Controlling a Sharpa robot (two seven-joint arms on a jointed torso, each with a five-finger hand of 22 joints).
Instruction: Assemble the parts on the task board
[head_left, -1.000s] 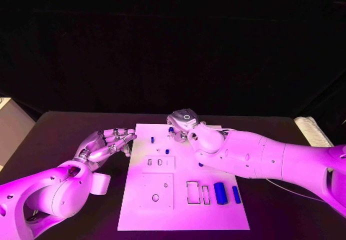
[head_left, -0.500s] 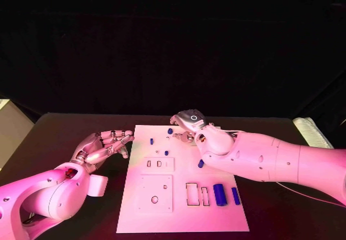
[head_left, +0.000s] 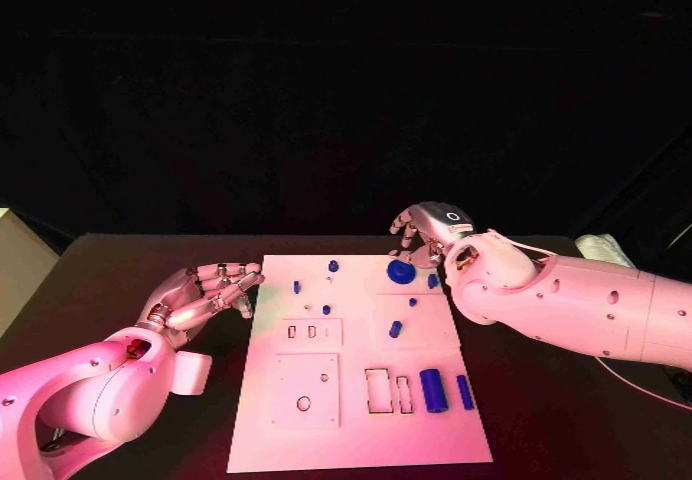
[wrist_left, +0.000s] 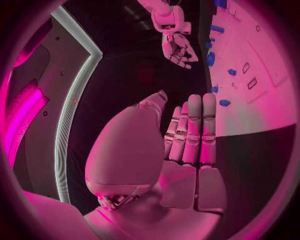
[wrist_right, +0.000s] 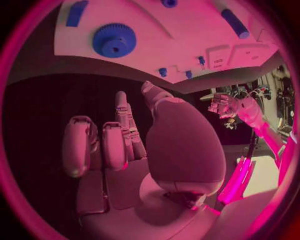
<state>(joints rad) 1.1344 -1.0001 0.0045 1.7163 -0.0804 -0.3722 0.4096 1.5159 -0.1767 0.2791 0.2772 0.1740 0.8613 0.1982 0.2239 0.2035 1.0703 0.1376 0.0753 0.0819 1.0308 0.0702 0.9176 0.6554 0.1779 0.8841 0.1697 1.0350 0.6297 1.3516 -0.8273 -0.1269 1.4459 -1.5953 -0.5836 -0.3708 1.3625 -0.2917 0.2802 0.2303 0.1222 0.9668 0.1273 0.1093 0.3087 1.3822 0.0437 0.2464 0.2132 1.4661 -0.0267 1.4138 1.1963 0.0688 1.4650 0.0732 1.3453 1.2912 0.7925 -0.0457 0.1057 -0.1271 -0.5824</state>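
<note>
- Your left hand (head_left: 198, 297) is hanging just left of the board (head_left: 361, 440), near its far left corner. Its fingers (wrist_left: 194, 125) are lying straight and close side by side, and it is holding nothing.
- Your right hand (head_left: 428, 235) is hanging at the board's far right corner. Its fingers (wrist_right: 103, 145) are bending a little, a bit apart, and it is holding nothing.
- A round blue gear (head_left: 401, 272) is lying on the far part of the board, just beside your right hand and not touching it.
- Small blue pegs (head_left: 333, 266) are standing on the far part of the board, between your two hands.
- Two long blue bars (head_left: 433, 390) are lying side by side at the board's near right side, next to some slots (head_left: 381, 390).
</note>
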